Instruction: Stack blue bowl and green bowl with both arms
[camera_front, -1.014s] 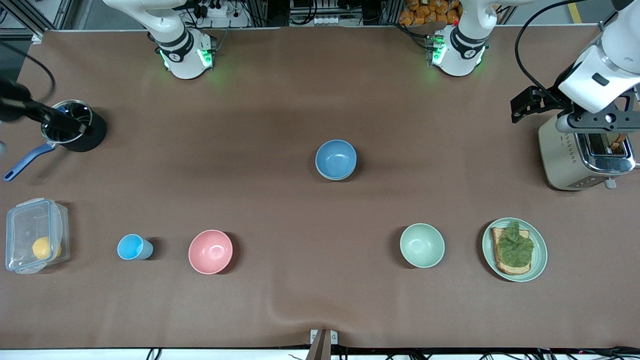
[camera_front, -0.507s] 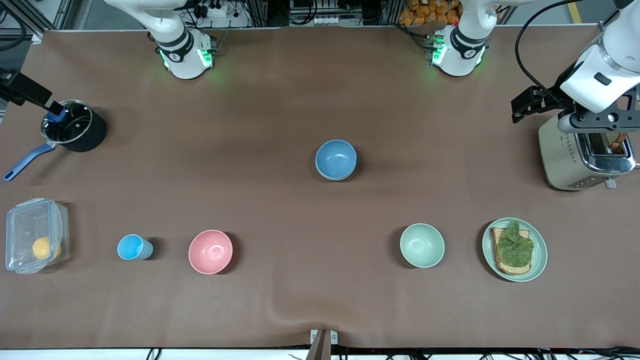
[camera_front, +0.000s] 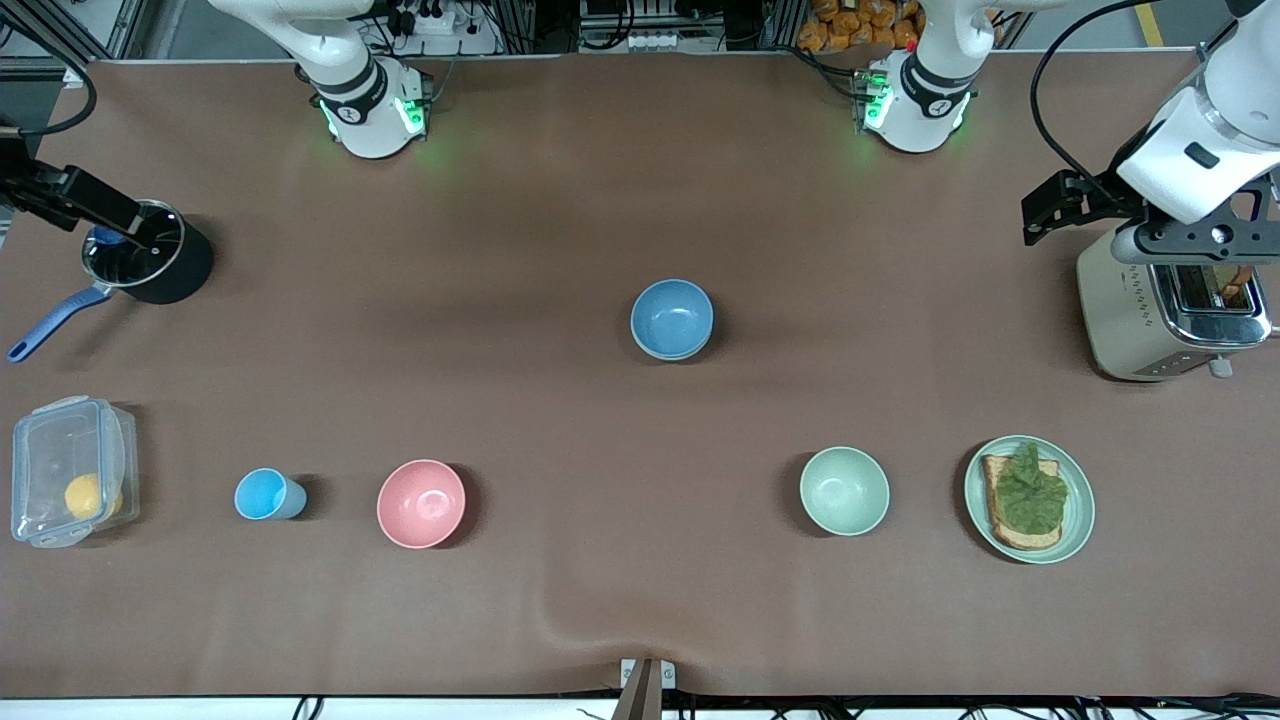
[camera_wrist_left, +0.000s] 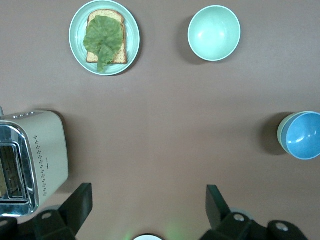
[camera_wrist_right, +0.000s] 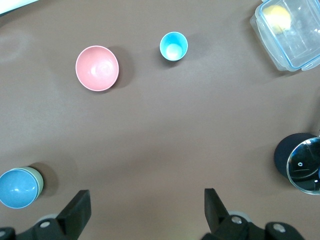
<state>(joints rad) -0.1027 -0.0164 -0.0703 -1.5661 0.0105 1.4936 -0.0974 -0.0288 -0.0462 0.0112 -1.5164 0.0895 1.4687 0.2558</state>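
**Blue bowl already nested in a green one at mid-table**

The round matte mid-blue bowl (camera_front: 672, 317) sits near the middle of the table, and from both wrist views I can see it rests inside a pale sage-green bowl (camera_wrist_left: 281, 134) whose rim shows around one side of it. A second, mintier round green bowl (camera_front: 844, 490) stands alone nearer the front camera, toward the left arm's end, just beside a flat pale-green plate (camera_front: 1078, 510) carrying toast and a lettuce leaf. A pink round bowl (camera_front: 421, 503) and a small light-blue cup (camera_front: 264, 494) sit toward the right arm's end, with a clear plastic box (camera_front: 68, 470) holding something yellow.

I have the left gripper (camera_wrist_left: 149, 210) up over the table beside the cream toaster (camera_front: 1160, 312), its fingers spread wide and holding nothing. The right gripper (camera_wrist_right: 147, 210) hangs near the black saucepan with the glass lid (camera_front: 140, 262), fingers likewise wide apart and empty.
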